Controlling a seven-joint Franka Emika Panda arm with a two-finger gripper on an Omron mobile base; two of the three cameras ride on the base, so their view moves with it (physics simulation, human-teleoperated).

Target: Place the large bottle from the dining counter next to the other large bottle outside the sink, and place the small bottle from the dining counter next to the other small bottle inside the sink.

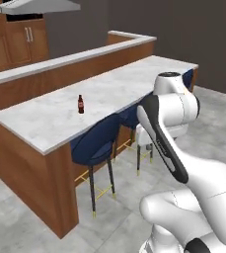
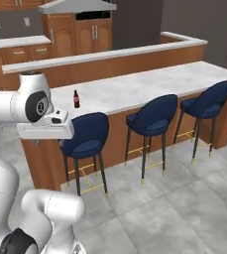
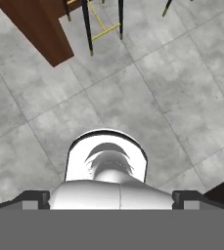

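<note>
From the left base view we see the dining desk [image 1: 60, 116], a long marble slab on a brown wood base with a raised wooden ledge behind it. One small dark bottle [image 1: 80, 104] with a red label stands upright on the marble, toward the near-left end and well back from the front edge. We cannot tell from its look alone whether it counts as the large or the small one. To its right, blue stools [image 1: 97, 143] are tucked under the desk's overhang, and our white arm [image 1: 176, 128] rises at the lower right, folded well short of the desk.

From the right base view the same bottle [image 2: 76, 99] stands on the left part of the desk [image 2: 149, 87], with three blue stools [image 2: 87, 136] lined up along the front and a range hood [image 2: 75, 6] above wooden cabinets at the back.

In the hand view our hand [image 3: 111, 199] points down at the grey tiled floor [image 3: 172, 88], its two dark fingertips [image 3: 33, 199] spread wide apart with nothing between them. A corner of the desk's wood base [image 3: 37, 27] and thin stool legs [image 3: 88, 24] show at the top.
</note>
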